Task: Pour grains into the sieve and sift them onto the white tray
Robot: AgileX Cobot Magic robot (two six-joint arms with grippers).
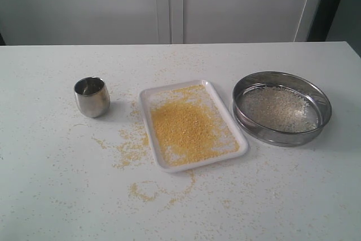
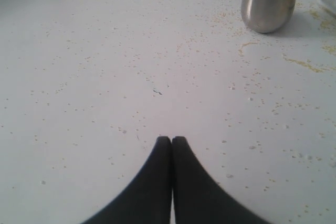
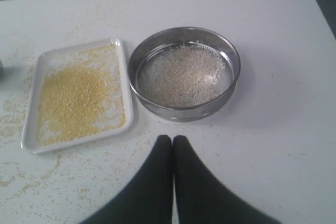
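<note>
Yellow fine-meal grains (image 1: 189,128) lie heaped on the flat rectangular white tray (image 1: 152,99) at mid-table (image 1: 51,196), with strays scattered alongside. Coarser pale beige bits (image 1: 279,108) cover the mesh of the round stainless-steel sieve (image 1: 271,135) just right of the tray, and a small steel cup (image 1: 92,97) stands upright to its left. The left gripper (image 2: 171,139) and right gripper (image 3: 172,138) are both fully closed above the table, holding nothing.

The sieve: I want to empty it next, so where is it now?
In the exterior view the sieve stands on the right of the table, just right of the white tray, with pale grains inside.
</note>
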